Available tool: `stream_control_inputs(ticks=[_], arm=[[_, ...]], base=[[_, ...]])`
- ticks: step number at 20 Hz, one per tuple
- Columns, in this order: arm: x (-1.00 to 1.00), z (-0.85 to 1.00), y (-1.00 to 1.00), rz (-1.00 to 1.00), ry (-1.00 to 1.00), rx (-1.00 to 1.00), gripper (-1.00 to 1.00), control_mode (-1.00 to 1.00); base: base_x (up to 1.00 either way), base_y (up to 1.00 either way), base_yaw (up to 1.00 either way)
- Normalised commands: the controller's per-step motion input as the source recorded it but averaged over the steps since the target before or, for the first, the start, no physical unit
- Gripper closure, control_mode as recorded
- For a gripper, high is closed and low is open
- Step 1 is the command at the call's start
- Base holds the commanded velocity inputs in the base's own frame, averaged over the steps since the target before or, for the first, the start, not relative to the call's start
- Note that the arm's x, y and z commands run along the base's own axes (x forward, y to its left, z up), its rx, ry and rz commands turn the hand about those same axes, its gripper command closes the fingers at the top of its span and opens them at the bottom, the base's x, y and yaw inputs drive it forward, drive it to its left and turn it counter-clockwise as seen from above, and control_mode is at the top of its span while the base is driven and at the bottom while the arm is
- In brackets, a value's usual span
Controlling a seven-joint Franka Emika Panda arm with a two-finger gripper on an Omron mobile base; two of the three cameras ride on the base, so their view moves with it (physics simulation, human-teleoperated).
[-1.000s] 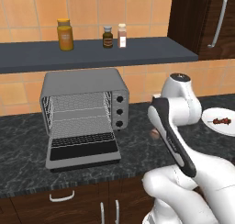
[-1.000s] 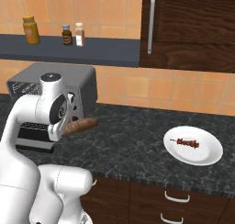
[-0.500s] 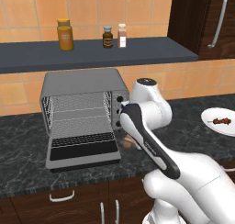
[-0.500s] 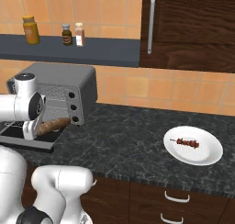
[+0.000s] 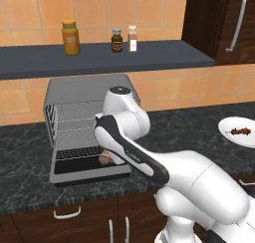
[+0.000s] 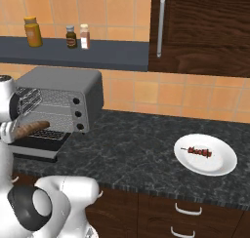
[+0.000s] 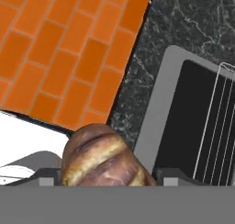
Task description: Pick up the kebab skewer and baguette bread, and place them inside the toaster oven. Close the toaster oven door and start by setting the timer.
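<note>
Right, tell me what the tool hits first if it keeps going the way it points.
Probably the dark counter beside the open toaster oven door; the tool carries the baguette bread ahead of it. Depth is unclear.

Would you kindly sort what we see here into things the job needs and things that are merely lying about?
For the job:
- baguette bread, held in the jaws of the gripper
- toaster oven
- toaster oven door, dropped open
- kebab skewer

Lying about:
- white plate under the skewer
- three jars on the shelf

Toaster oven [image 5: 89,95], plate [image 6: 219,166] on counter [image 6: 132,149]
</note>
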Motion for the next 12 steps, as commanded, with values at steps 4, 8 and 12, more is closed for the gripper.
stream_control_inputs(ticks=[4,8,12], arm=[[0.74,-0.07,0.91,0.01,0.0,0.12,1.0,-1.0],[0.71,-0.47,0.66,0.0,0.0,0.08,1.0,-1.0],[0.59,-0.24,0.62,0.0,-0.01,0.02,1.0,-1.0]], base=[[0.0,0.0,0.0],[0.0,0.0,0.0],[0.0,0.0,0.0]])
